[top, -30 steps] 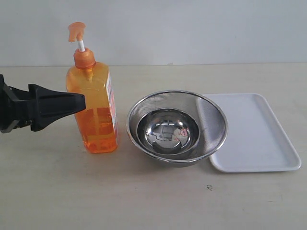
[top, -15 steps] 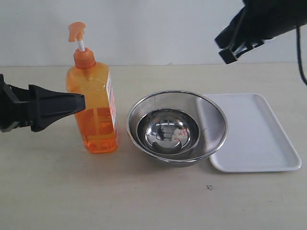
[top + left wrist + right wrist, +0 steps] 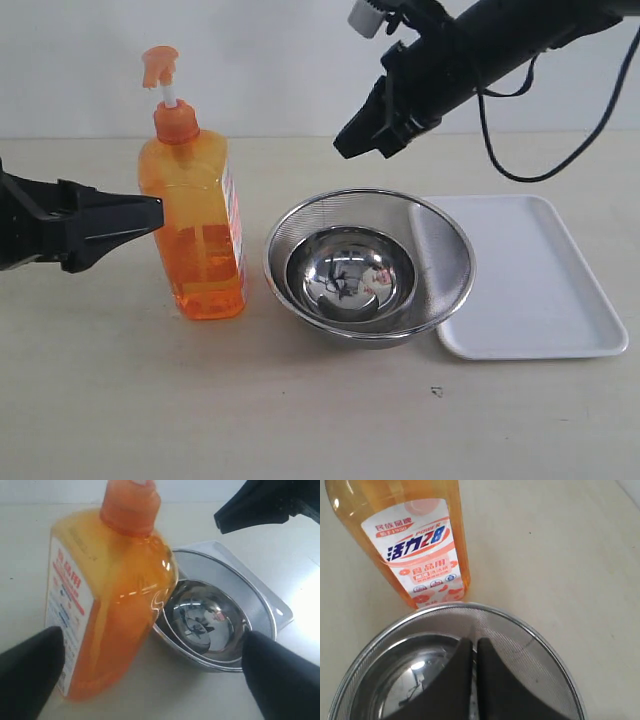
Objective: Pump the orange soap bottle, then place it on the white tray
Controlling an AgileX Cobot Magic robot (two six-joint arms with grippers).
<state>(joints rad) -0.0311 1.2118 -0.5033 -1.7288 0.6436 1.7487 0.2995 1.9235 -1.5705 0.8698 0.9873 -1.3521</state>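
Observation:
The orange soap bottle [image 3: 195, 225] stands upright on the table at the left, its pump head [image 3: 160, 65] raised on a white stem. My left gripper [image 3: 150, 212] is level with the bottle's middle, just left of it. In the left wrist view that gripper [image 3: 150, 642] is open wide, with the bottle [image 3: 110, 595] standing partly between its fingers and ungripped. My right gripper [image 3: 355, 143] hangs in the air above the bowls, shut and empty; its fingers [image 3: 474, 645] meet over the mesh bowl. The white tray [image 3: 545, 300] lies at the right, bare.
A round steel mesh bowl [image 3: 445, 260] with a smaller shiny steel bowl [image 3: 350, 280] inside it sits between bottle and tray, its rim overlapping the tray's left edge. The right arm's cable [image 3: 520, 160] hangs above the tray.
The right arm has swung in from the upper right, leftward and down, to above the bowls. The left gripper has drawn back slightly to the left of the bottle.

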